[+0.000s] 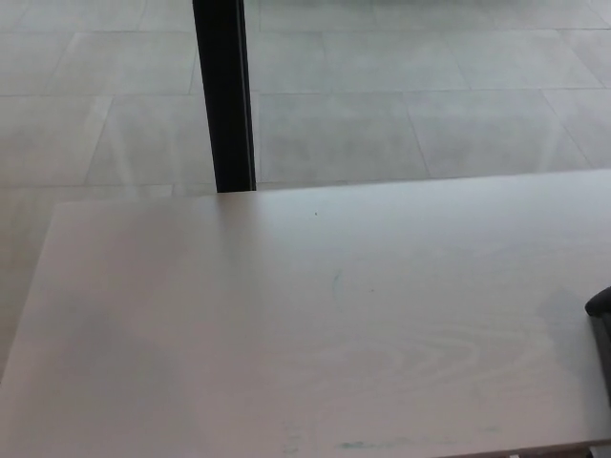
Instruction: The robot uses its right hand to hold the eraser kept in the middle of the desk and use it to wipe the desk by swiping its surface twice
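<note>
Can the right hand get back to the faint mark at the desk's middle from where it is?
Probably yes. Only a sliver of the right hand shows at the picture's right edge, and the desk between it and the faint mark is bare.

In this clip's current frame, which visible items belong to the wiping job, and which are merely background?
Job:
- desk, the surface being wiped
- right hand, only a dark sliver at the right edge; eraser not discernible

Background:
- black post
- tiled floor
</note>
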Motion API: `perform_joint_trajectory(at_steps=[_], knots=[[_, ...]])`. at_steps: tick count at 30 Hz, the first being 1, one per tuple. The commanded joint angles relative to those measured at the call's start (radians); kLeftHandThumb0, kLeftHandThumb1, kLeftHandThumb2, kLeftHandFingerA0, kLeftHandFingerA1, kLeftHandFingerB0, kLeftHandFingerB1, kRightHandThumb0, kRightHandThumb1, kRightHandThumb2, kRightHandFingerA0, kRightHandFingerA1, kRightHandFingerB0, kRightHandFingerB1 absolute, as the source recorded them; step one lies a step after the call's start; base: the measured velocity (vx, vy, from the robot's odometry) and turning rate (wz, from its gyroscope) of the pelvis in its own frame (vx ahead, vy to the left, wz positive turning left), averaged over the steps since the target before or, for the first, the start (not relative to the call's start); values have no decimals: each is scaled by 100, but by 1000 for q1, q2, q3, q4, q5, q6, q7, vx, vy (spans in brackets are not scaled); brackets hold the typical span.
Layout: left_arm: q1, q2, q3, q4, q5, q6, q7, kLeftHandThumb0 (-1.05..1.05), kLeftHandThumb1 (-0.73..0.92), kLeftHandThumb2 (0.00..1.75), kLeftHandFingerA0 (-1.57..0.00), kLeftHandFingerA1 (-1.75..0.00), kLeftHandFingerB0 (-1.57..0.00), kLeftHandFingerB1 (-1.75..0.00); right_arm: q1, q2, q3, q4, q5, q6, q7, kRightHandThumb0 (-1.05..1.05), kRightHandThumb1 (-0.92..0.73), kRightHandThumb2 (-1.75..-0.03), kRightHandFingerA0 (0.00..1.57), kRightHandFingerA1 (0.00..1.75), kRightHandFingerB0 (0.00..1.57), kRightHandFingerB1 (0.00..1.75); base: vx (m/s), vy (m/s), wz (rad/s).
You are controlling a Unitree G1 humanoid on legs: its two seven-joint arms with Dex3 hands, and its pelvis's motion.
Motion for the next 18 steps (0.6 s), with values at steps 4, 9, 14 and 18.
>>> perform_joint_trajectory(at_steps=[4,9,14,18], knots=[[-16,14,-6,11,-2,1,15,-48,76,63,-58,-87,-53,-71,-14,133,69,-31,-29,123,4,-48,-55,-98,118,140,94,126,0,0,0],[-15,8,-9,-5,2,2,28,-47,55,101,-63,-83,-47,-70,-62,233,174,-70,-80,117,0,-36,-72,-74,88,175,73,158,0,0,0],[-35,15,-13,10,1,9,28,-48,76,62,-61,-89,-55,-73,-87,276,252,-92,-114,155,2,-39,-73,-74,86,175,71,152,0,0,0],[-42,18,-6,26,-11,-9,7,-49,76,62,-57,-86,-52,-72,-92,321,341,-46,-174,72,-35,-48,-70,-85,90,175,77,159,0,0,0]])
